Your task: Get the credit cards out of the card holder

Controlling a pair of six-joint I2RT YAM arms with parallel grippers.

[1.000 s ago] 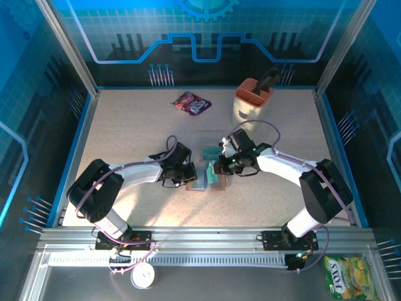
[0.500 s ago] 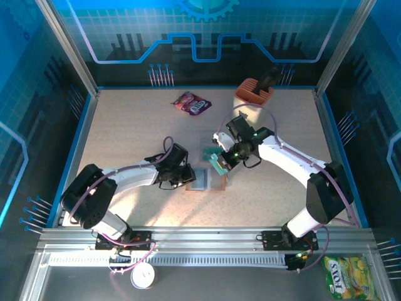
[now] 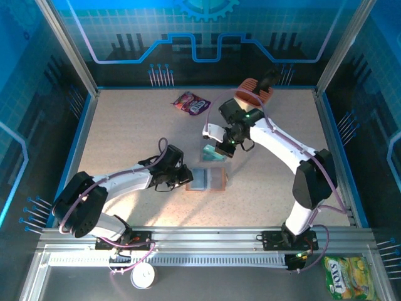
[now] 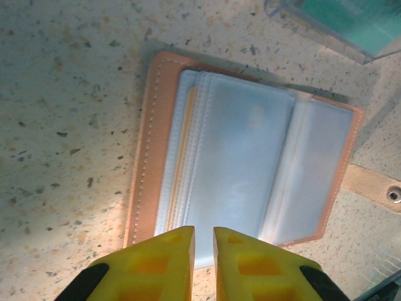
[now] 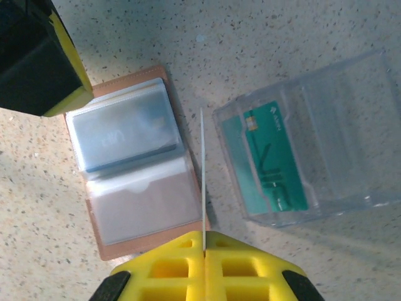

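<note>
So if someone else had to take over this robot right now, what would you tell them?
Left gripper: fingers nearly together at the edge of the open card holder.
Right gripper: shut on a credit card, edge-on, beside the clear plastic case.
Done: one green card lies in the case.
To do: drop the held card, then check the holder's upper pocket, which seems to hold another.

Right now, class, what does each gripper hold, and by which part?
The right gripper pinches a credit card, seen edge-on, by its near end. The left gripper, nearly shut over the card holder, grips nothing.
</note>
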